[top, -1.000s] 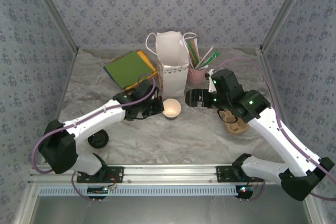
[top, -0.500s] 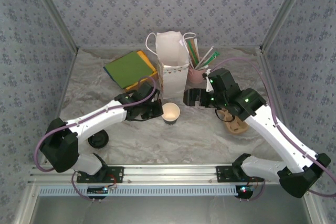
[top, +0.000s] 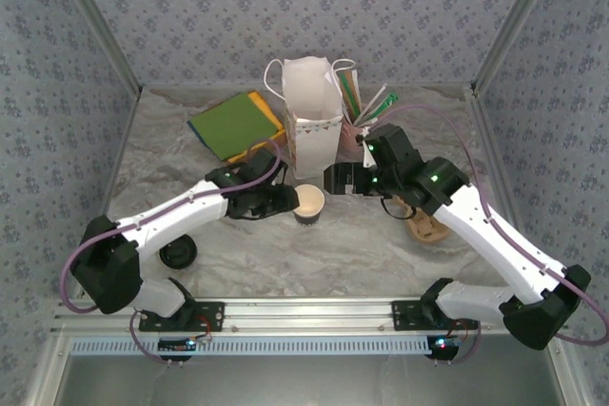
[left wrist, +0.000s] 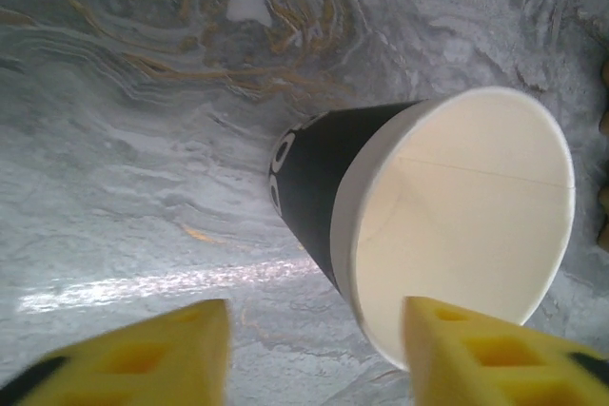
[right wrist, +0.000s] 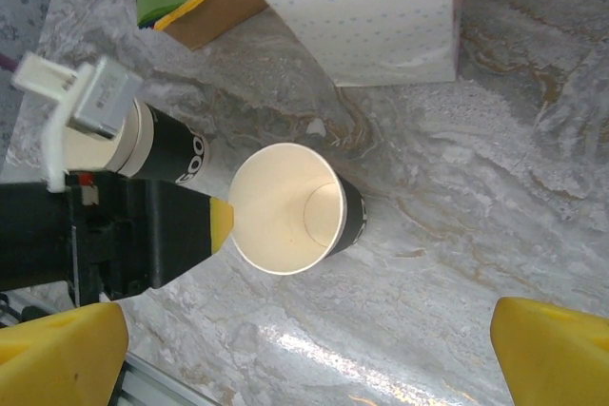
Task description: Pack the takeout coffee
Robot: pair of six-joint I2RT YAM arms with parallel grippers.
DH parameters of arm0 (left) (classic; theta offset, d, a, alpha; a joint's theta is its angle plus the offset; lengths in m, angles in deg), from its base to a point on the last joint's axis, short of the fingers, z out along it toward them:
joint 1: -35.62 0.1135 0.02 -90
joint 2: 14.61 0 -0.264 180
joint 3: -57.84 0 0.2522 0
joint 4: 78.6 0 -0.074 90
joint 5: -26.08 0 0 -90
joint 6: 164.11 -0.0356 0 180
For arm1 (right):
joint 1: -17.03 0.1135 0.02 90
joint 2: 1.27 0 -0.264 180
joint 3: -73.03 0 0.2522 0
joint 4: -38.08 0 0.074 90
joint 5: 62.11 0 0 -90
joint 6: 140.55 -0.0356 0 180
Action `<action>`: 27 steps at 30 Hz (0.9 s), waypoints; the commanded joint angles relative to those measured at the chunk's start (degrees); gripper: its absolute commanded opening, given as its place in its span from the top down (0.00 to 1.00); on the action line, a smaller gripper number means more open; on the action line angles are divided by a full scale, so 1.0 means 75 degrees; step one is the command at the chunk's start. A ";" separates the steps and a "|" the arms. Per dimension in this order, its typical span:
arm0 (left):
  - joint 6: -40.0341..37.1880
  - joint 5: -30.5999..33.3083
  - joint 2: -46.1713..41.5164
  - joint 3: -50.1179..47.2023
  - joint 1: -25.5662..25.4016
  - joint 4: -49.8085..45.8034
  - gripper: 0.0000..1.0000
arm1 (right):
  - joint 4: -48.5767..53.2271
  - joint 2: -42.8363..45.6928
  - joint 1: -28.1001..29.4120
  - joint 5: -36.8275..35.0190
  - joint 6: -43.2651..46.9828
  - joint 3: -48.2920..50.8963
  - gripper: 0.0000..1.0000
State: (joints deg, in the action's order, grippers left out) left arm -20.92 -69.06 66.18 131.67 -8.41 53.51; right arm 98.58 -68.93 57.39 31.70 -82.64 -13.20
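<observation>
The takeout coffee is a small dark paper cup (top: pixel 309 203) (right wrist: pixel 290 206) (left wrist: pixel 447 225) standing upright on the marble table in front of the white paper bag (top: pixel 312 121). It has no lid on, and its cream inside shows. My left gripper (top: pixel 284 201) (left wrist: pixel 319 358) is just left of the cup with its jaws open. One yellow fingertip (right wrist: pixel 221 221) sits by the rim, and nothing is held. My right gripper (top: pixel 335 180) (right wrist: pixel 309 368) hangs wide open above and right of the cup, holding nothing.
A loose black lid (top: pixel 178 254) lies near the left arm's base. Green and yellow sheets (top: pixel 233 125) lie back left. A pink cup of straws (top: pixel 360 130) stands right of the bag. A brown cardboard piece (top: pixel 428 225) lies under the right arm.
My left gripper has gone from shut to open beside the cup, which now stands slightly nearer. The right arm has shifted left towards the cup.
</observation>
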 commanded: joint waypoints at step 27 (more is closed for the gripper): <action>-0.0388 0.1678 -0.3113 -0.0828 0.4001 -0.3992 0.47 | -0.0453 -0.2687 0.1843 -0.0170 0.1285 -0.2485 0.00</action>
State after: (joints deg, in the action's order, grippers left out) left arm -22.63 -54.46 40.76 127.58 20.02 25.80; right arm 94.91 -88.33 70.85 30.21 -74.97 -29.68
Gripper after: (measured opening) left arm 0.528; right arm 0.998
